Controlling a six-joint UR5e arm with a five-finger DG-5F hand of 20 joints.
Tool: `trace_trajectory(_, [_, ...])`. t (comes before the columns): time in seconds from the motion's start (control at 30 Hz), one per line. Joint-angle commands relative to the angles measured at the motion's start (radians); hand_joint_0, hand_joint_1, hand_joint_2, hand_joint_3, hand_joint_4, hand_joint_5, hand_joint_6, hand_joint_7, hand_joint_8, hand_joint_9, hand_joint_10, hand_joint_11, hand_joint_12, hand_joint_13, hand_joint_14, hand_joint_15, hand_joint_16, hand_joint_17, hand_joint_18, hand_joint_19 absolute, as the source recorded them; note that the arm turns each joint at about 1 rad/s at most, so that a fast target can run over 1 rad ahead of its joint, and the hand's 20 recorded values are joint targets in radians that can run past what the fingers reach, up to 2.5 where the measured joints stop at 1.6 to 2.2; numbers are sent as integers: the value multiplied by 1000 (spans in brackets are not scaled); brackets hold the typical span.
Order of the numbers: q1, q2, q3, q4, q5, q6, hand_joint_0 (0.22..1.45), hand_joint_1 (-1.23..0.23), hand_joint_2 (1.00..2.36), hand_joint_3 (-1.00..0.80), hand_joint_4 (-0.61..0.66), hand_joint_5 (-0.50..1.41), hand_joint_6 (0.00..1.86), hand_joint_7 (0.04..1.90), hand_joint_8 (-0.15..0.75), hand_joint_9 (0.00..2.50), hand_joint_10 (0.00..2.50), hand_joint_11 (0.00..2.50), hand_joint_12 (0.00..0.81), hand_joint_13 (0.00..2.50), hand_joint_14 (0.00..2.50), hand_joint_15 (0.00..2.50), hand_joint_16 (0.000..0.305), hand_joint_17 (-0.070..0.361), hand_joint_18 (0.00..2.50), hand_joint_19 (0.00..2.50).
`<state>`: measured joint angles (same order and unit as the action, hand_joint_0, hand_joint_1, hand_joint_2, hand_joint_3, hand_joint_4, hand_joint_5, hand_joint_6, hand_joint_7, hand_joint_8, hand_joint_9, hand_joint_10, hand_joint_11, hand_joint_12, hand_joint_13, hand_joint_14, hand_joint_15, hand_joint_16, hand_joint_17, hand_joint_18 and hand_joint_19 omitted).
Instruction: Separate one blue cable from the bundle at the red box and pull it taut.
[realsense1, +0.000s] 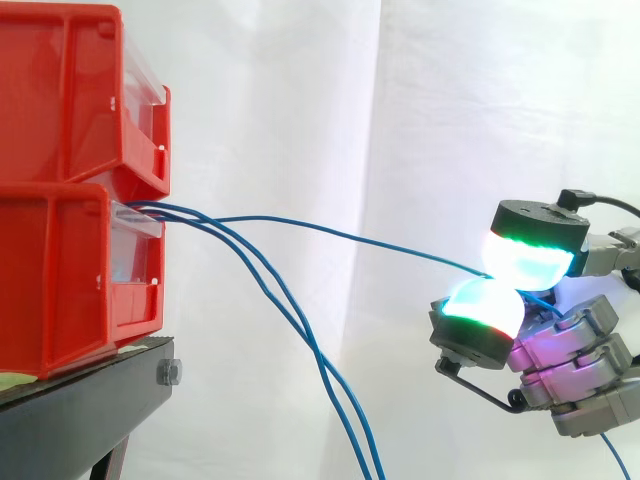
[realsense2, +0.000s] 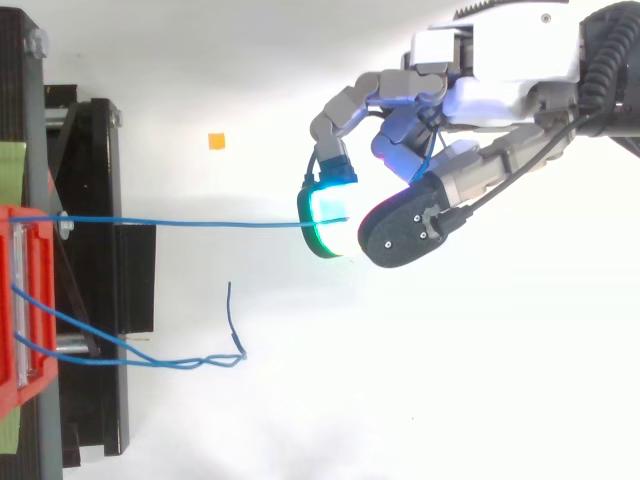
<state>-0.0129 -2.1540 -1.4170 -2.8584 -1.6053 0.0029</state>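
Hand (realsense2: 500, 90): closed in a pinch on one blue cable; two glowing pads (realsense1: 527, 262), green and cyan, meet on it
Held cable (realsense1: 350, 238): leaves the front of the lower red box (realsense1: 60, 270) and crosses the open gap to the pads, well apart from the box
Other cables (realsense1: 300, 330): two more blue ones leave the same spot and droop past the black stand (realsense1: 90, 390); separate from the held one once past the box
Axis: the held cable lies nearly level, box to hand, dipping a little toward the hand; from above it runs straight
Slack: a slight sag left, I'd judge
Next: the pull wants to go straight away from the box, along that line
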Motion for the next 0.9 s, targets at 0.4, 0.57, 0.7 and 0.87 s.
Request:
trace_trajectory(0.4, [1,0,0,1,1,-1,657,-723,1030,0,-19,-162,906,1201,325,777,1938,1409,410,755,2473,1385,37,84,1305,2080])
trace_trajectory(0.57, [1,0,0,1,1,-3,656,-723,1029,0,-22,-162,906,1212,310,772,1986,1362,393,765,2445,1375,36,80,1315,2089])
trace_trajectory(0.7, [1,0,0,1,1,-3,654,-722,1030,10,-27,-161,907,1205,311,775,1998,1350,398,772,2435,1397,36,81,1314,2086])
trace_trajectory(0.87, [1,0,0,1,1,-3,652,-722,1030,18,-27,-160,908,1214,314,785,1988,1365,391,772,2443,1373,35,80,1319,2066])
